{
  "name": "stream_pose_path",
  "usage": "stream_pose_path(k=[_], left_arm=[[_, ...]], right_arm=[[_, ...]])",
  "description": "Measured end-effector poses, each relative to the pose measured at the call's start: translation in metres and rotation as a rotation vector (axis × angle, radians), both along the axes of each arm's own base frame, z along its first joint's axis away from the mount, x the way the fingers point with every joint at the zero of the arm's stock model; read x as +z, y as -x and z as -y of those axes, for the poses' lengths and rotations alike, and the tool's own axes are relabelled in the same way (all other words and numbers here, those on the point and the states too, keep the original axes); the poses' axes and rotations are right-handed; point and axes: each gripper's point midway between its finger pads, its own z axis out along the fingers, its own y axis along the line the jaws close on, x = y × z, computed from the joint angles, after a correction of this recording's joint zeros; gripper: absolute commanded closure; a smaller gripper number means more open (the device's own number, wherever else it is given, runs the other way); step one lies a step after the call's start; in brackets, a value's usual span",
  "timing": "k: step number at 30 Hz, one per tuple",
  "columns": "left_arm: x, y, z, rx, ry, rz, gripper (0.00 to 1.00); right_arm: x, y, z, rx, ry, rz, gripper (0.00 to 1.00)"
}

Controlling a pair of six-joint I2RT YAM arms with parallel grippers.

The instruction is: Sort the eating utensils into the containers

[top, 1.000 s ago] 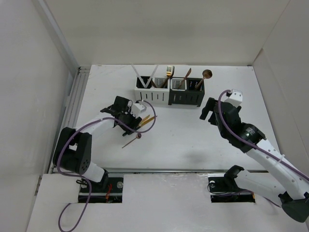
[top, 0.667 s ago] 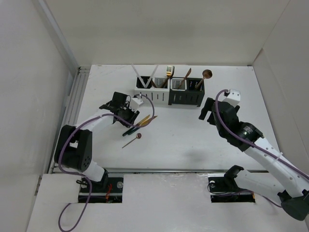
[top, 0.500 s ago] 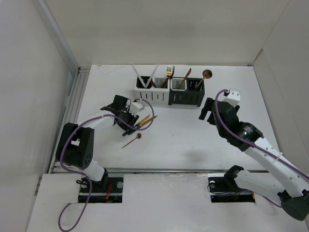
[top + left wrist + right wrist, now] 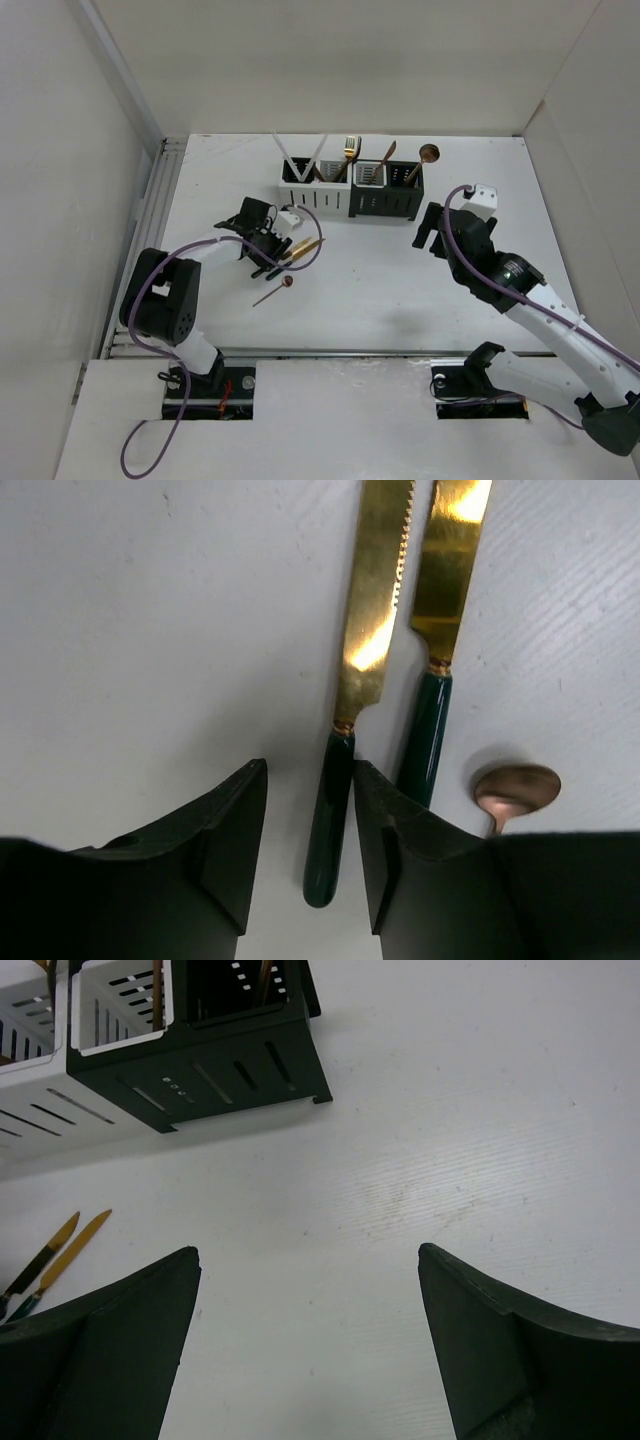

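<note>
Already several utensils (image 4: 350, 148) stand in the caddies (image 4: 316, 201), but two knives (image 4: 375, 630) and a spoon (image 4: 517, 788) lie on the table (image 4: 400, 290), the left gripper (image 4: 310, 780) loosely straddling one knife handle, unclenched, the right gripper (image 4: 310, 1330) gaping, empty.

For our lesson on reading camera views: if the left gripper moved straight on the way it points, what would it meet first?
Probably the dark green handle of the serrated gold knife, lying between the fingers of the left gripper, or the table under it; height above them is unclear.
</note>
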Motion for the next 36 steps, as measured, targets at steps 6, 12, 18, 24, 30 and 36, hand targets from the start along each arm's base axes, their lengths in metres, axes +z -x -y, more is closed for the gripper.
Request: stream_pose_path(k=[6,12,18,24,30,36], left_arm=[[0.002,-0.013,0.008,0.015,-0.073,0.041,0.65],[0.002,-0.01,0.001,0.011,-0.109,0.058,0.67],[0.0,-0.002,-0.002,-0.018,-0.124,0.032,0.84],[0.0,-0.001,0.002,-0.034,-0.109,-0.012,1.0],[0.002,0.0,-0.004,0.005,-0.098,-0.038,1.0],[0.02,0.009,-0.01,0.021,-0.1,-0.056,1.0]], right_arm=[[0.0,0.001,0.003,-0.01,0.007,0.0,0.06],[0.004,0.007,0.011,-0.024,0.014,0.008,0.06],[0.009,0.01,0.017,-0.038,0.009,0.027,0.06],[0.01,0.012,0.019,-0.046,0.008,0.029,0.06],[0.008,0.018,0.025,-0.06,0.0,0.041,0.06],[-0.003,0.019,0.027,-0.063,0.018,0.023,0.06]])
